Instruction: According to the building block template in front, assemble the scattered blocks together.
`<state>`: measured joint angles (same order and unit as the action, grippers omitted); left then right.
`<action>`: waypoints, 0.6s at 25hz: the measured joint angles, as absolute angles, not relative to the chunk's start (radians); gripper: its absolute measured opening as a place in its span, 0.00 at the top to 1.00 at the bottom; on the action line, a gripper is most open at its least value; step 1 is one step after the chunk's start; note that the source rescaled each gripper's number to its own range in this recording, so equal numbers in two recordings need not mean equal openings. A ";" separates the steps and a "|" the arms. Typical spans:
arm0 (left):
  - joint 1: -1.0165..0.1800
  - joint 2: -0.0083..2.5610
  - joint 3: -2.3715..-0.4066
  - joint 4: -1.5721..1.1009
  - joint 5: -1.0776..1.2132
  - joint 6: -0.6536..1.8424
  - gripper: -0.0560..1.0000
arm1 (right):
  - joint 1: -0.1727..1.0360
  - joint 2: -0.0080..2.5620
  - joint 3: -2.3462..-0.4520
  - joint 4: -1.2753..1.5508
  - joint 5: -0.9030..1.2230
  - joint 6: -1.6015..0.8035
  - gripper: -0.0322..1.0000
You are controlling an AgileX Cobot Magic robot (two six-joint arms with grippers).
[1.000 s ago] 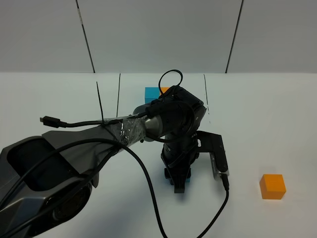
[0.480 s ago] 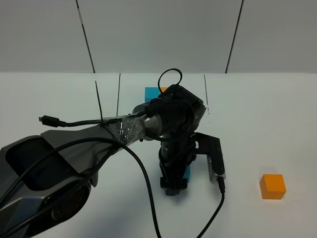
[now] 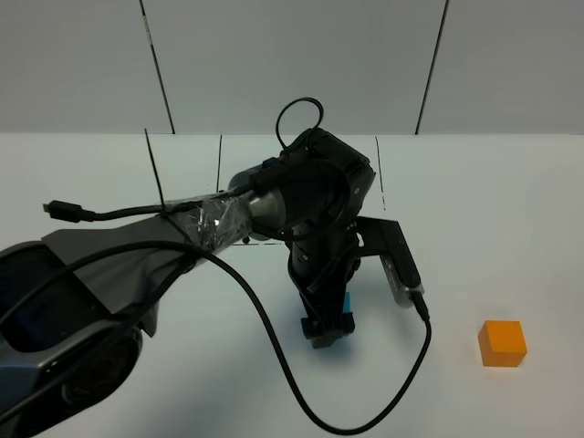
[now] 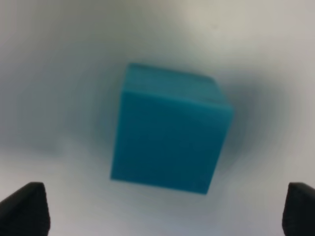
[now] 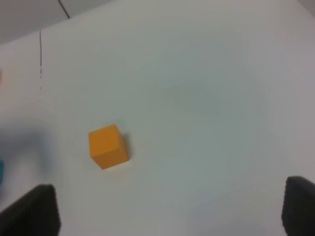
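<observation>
Gaping left claw (image 4: 160,210) hangs over blue cube (image 4: 170,135).

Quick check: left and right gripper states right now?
Left gripper: open, not gripping the blue cube.
Right gripper: open, holding nothing.

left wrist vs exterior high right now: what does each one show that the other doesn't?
Left wrist only: the whole blue cube, two faces visible, with the left gripper open and its fingertips clear of the cube. Exterior high only: the orange cube sitting alone far to the right, and the left arm reaching in over the middle. Both: the white table and the blue cube, though the exterior view gets just a sliver of it beside the gripper.
</observation>
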<state>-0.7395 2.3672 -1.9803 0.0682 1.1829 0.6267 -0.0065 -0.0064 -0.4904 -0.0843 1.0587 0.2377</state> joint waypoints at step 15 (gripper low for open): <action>-0.214 2.128 -1.918 -0.052 1.184 0.291 0.12 | -0.007 -0.006 -0.490 -0.084 1.059 0.237 0.19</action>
<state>-0.2142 2.1281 -1.9184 -0.0520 1.1837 0.2908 -0.0065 -0.0064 -0.4904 -0.0843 1.0587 0.2368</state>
